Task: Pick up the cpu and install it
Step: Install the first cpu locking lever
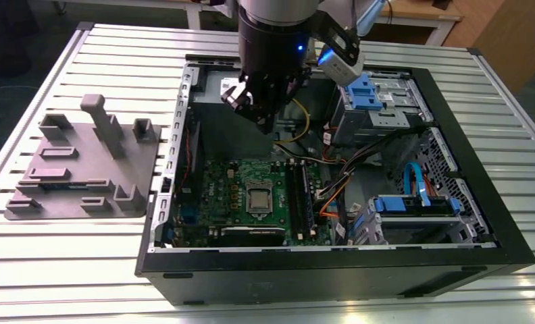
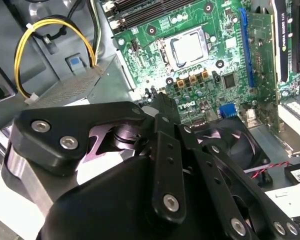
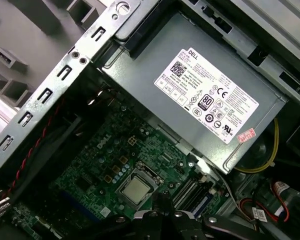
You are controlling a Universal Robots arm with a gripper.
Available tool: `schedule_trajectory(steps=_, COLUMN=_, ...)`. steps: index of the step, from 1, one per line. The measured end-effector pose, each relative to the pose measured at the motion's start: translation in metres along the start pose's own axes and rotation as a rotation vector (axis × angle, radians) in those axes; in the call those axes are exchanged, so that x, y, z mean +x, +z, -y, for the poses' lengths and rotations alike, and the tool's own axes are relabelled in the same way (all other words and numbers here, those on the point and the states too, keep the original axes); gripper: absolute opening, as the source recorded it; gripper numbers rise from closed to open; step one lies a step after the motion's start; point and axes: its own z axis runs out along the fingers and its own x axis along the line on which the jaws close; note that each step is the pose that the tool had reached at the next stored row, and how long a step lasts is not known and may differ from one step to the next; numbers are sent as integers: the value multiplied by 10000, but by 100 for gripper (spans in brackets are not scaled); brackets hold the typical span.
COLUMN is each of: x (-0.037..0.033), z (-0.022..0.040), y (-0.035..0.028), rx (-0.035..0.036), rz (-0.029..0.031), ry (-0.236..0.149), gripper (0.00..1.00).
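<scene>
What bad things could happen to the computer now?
The cpu already lies in its socket on the motherboard, and the hand hangs above it inside the case. If the hand came down crooked, it might bump the chip or scrape the board. The yellow wires nearby could also snag.

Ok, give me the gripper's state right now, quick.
Gripper: above the open case, over the motherboard; it is shut on nothing. The cpu lies in its socket, apart from the gripper.
</scene>
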Motion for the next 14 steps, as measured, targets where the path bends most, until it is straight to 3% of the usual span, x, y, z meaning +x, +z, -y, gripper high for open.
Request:
schedule_trajectory(steps=3, x=-32, z=34, y=7, rx=0, rz=1, ry=0, gripper=11)
schedule_trajectory(steps=9, x=-204, z=175, y=42, rx=-2, rz=0, ry=-38, gripper=11)
schedule_trajectory(steps=14, x=-217, z=187, y=81, rx=-15, rz=-13, ry=-726, gripper=11)
